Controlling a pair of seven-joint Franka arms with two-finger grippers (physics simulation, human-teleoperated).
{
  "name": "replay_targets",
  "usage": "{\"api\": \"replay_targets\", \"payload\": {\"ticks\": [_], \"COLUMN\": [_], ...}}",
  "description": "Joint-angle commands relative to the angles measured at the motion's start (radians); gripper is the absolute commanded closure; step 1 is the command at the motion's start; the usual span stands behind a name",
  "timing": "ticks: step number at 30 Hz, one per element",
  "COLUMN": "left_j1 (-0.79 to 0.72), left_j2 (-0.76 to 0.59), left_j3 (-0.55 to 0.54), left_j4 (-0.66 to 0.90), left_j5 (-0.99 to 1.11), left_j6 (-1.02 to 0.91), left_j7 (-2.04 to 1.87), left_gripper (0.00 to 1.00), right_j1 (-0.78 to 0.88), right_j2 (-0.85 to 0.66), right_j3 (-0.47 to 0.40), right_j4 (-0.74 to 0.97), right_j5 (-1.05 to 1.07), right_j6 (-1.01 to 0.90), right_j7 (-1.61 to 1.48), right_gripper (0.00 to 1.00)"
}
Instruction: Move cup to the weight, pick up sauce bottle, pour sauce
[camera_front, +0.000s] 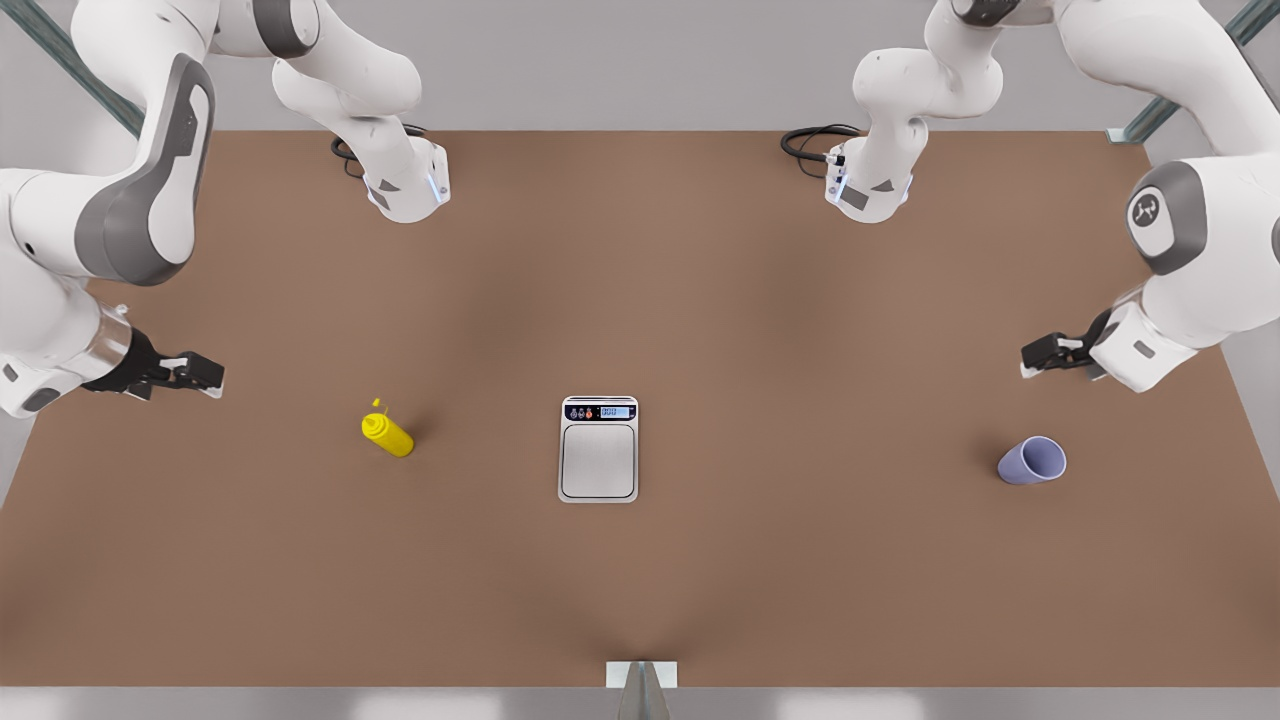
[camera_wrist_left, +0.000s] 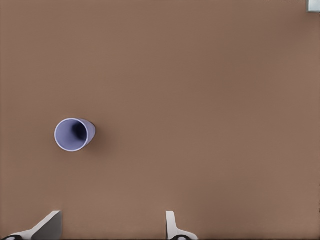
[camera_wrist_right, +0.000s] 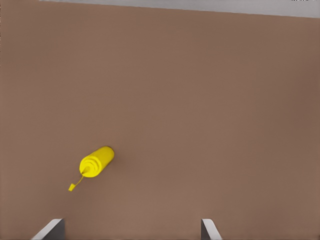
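Small pale lavender handleless cup (camera_front: 1032, 461) standing upright on the brown tabletop (camera_front: 800, 560), well out toward three o'clock from the flat silver-grey digital scale (camera_front: 598, 449), and just toward six o'clock of the left gripper (camera_front: 1040, 357), apart from it and untouched. Small bright yellow squeeze bottle (camera_front: 387, 434) upright too, thin nozzle tip uppermost, out at nine o'clock of the scale; right gripper (camera_front: 205, 378) off toward ten o'clock of the bottle, near but clear of it. Scale at the middle of the table, dark display strip at its twelve o'clock end, square plate bare. Both arms bent down from the far corners, elbows high, wrists held low over the outer edges of the table and hands turned inward toward the centre. Left gripper (camera_wrist_left: 112, 227) looking straight down into the cup (camera_wrist_left: 74, 134), darker inside plainly seen, pale fingertips (camera_wrist_left: 172, 227) spread wide with bare table between them. Right gripper (camera_wrist_right: 131, 230) likewise looking down on the bottle (camera_wrist_right: 96, 162), concentric cap rings and the slanting nozzle seen from above, fingertips (camera_wrist_right: 210, 230) standing wide apart and gripping nothing. Scale, and the spacing of all three items in a row, given by the front view alone; cup's hollow and bottle's cap detail given by the wrist views.
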Motion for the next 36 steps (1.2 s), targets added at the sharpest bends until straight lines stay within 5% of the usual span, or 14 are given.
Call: {"api": "replay_targets", "payload": {"ticks": [1,27,36], "left_j1": [0.000,0.046,0.047], "left_j2": [0.002,0.451,0.509], "left_j3": [0.001,0.101,0.105], "left_j4": [-0.001,-0.012,-0.115], "left_j5": [0.003,-0.032,-0.031], "left_j6": [0.004,0.386,0.505], "left_j7": [0.003,0.101,0.101], "left_gripper": [0.00,0.00,0.24], "right_j1": [-0.001,-0.011,-0.011], "right_j2": [0.001,0.019,0.021], "right_j3": [0.000,-0.003,-0.003], "right_j4": [0.000,-0.011,-0.009], "right_j5": [0.000,0.002,0.002], "right_j6": [0.000,-0.003,-0.003], "right_j7": [-0.001,-0.013,-0.013], "right_gripper": [0.00,0.00,0.00]}}
